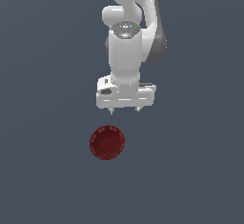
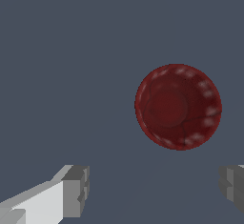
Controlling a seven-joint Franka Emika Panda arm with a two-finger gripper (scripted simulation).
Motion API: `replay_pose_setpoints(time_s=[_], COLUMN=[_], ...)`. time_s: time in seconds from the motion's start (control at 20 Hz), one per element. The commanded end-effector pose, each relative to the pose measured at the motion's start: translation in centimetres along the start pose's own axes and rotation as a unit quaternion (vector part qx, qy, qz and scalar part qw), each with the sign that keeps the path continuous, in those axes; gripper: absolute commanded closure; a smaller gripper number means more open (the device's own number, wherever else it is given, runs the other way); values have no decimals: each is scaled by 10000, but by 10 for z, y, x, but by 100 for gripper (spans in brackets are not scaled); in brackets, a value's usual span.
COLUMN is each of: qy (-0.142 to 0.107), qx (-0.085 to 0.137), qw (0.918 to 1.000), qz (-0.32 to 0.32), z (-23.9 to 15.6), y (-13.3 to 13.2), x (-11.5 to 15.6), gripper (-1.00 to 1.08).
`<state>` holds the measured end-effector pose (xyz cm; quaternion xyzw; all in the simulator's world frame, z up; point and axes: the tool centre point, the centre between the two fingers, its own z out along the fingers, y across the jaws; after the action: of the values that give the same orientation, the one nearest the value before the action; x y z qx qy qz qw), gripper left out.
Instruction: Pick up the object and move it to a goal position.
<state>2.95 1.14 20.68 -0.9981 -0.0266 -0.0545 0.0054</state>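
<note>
- Bowl [image 1: 107, 142], small, dark red, round and shallow, with a scalloped rim, lies flat on the plain grey floor [image 1: 43, 180]. No edge or corner of this floor is in the pictures, so I can place the bowl only against my own arm.
- My claw [image 1: 125, 109] hangs above the floor and points down. In the exterior view the bowl is below it and a little toward the exterior view's left. They are apart, nothing touches.
- My claw is wide open and it holds nothing. In the wrist view the two fingers [image 2: 76, 189] stand far from each other and only grey floor is between them.
- The bowl [image 2: 177, 106] is not between my fingers in the wrist view; it sits ahead of the gap, nearer to one finger than to the other.
- The step, as I judge it: bring the claw over the bowl's rim, one finger on each side of the wall, then go down and close.
- Risk one: if I go straight down from here, I think the fingers land beside the bowl or one fingertip hits the rim. The bowl is light and shallow, so it may slide away or tip.
- Risk two: the bowl looks clearly wider than my opening. Even good centring cannot put both fingers outside the rim.
- Risk three: the wall is low and ridged, so a shallow grip may slip when I lift.
- No goal mark shows in either picture, so I cannot tell where it must go.
</note>
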Motion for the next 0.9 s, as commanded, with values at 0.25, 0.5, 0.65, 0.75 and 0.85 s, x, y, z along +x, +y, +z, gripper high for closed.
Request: replay_pose_setpoints(time_s=[0.25, 0.5, 0.65, 0.75, 0.85], qy=[23, 27, 40, 56, 77], qx=[-15, -27, 17, 67, 135], qw=[10000, 9999, 10000, 9999, 9997], qz=[-84, -120, -41, 53, 182], z=[-4, -5, -3, 0, 4], y=[-7, -9, -8, -7, -5], x=[0, 0, 1, 1, 1], gripper=[-20, -20, -20, -20, -20])
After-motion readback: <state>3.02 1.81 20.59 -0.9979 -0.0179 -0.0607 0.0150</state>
